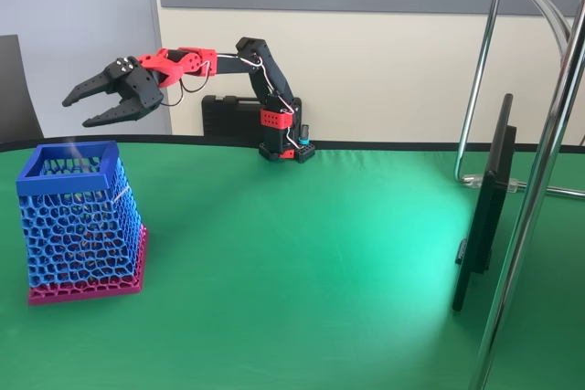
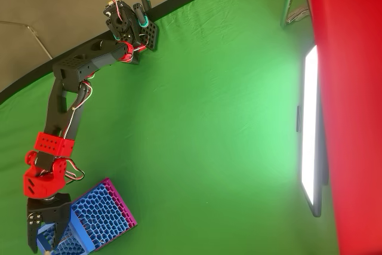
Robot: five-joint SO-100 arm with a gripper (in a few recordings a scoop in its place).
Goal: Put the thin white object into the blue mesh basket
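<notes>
The blue mesh basket (image 1: pixel 80 226) sits near the counter's (image 1: pixel 302 262) front left corner in the fixed view, upright on its magenta base plate (image 1: pixel 87 288). The gripper (image 1: pixel 78 109) hangs above the basket's rim, fingers (image 1: pixel 84 91) spread apart with nothing between them that I can make out. There's a faint pale streak by the rim's back edge, but I can't tell if that's the thin white object. In the wrist view the gripper (image 2: pixel 43 240) overlaps the basket (image 2: pixel 89 222) opening. A dark monitor (image 1: pixel 484 216) stands by the right edge, with open green counter in the middle.
</notes>
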